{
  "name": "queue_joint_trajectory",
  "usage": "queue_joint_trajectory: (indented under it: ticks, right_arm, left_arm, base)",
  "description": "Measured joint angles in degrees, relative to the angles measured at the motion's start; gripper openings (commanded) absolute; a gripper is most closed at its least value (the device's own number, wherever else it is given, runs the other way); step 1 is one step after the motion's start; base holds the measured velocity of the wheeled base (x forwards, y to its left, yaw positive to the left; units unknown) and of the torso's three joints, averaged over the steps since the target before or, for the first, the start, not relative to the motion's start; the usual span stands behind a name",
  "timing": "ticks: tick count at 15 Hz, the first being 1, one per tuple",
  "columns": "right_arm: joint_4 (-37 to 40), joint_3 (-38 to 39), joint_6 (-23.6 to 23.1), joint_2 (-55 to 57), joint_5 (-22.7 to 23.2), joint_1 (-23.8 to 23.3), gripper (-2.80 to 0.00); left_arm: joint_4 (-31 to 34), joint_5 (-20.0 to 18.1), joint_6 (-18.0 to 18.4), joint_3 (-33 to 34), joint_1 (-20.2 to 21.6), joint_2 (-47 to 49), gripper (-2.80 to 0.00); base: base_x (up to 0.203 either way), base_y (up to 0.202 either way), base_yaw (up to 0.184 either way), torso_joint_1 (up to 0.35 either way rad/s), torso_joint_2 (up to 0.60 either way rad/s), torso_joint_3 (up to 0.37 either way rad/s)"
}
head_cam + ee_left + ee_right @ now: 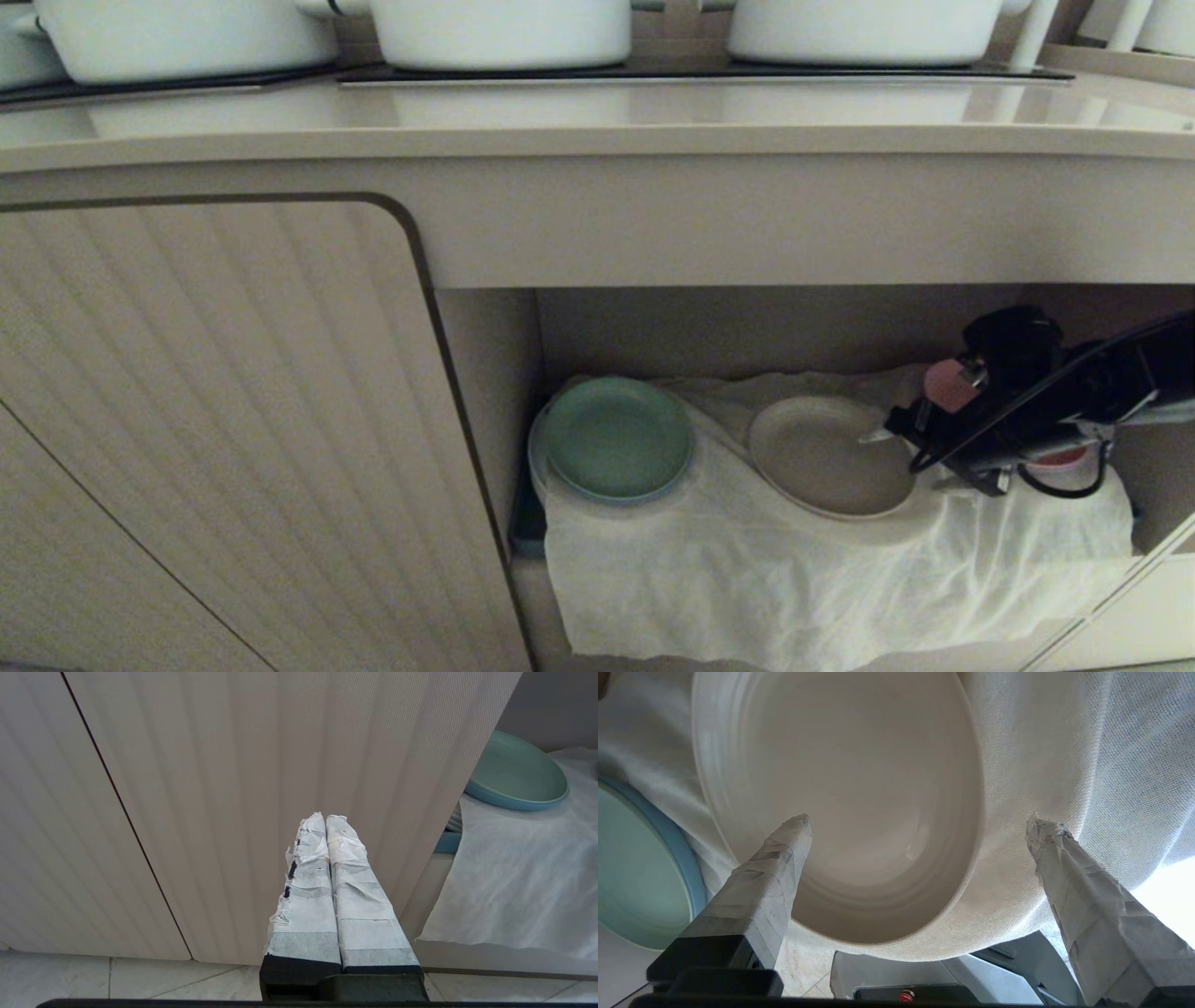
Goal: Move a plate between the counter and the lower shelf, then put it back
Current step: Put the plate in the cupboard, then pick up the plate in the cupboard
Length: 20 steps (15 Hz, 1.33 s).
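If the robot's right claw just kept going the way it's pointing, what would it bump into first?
Probably the cream plate on the white cloth: the open right gripper points at its near rim, one finger over the plate, the other beside it. Depth is uncertain.

The plate (822, 457) looks matt and smooth, a cream ceramic-like surface with faint concentric rings inside (840, 812); the white cloth (747, 579) under it is thin, woven and wrinkled, its weave visible up close; the green plate (616, 439) has a soft satin sheen; the counter (597, 131) is smooth and glossy, mirroring the white pots (504, 28); the cabinet door (205, 420) is ribbed and matt; both grippers' fingers (327, 877) are wrapped in creased, frayed white tape.
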Motion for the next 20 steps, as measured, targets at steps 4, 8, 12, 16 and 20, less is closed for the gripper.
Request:
queue_joint_trajectory:
  ticks: [4, 8, 12, 16, 20]
  right_arm:
    - [2.4, -0.4, 0.0, -0.8, 0.0, 0.0, 0.0]
    - [4.2, -0.4, 0.0, -2.1, 0.1, 0.0, 0.0]
    - [8.8, -0.2, -0.1, -4.3, 0.2, 0.0, 0.0]
    - [14.1, 0.4, -0.2, -7.0, 0.2, 0.0, 0.0]
    - [14.8, 6.2, -6.7, -10.7, 0.2, 0.0, 0.0]
  left_arm:
    - [0.0, 0.0, 0.0, 0.0, 0.0, 0.0, -2.8]
    - [0.0, 0.0, 0.0, 0.0, 0.0, 0.0, -2.8]
    - [0.0, 0.0, 0.0, 0.0, 0.0, 0.0, -2.8]
    - [0.0, 0.0, 0.0, 0.0, 0.0, 0.0, -2.8]
    - [0.0, 0.0, 0.0, 0.0, 0.0, 0.0, -2.8]
  base:
    - [0.0, 0.0, 0.0, 0.0, 0.0, 0.0]
    - [0.0, 0.0, 0.0, 0.0, 0.0, 0.0]
    - [0.0, 0.0, 0.0, 0.0, 0.0, 0.0]
    - [0.0, 0.0, 0.0, 0.0, 0.0, 0.0]
    - [0.0, 0.0, 0.0, 0.0, 0.0, 0.0]
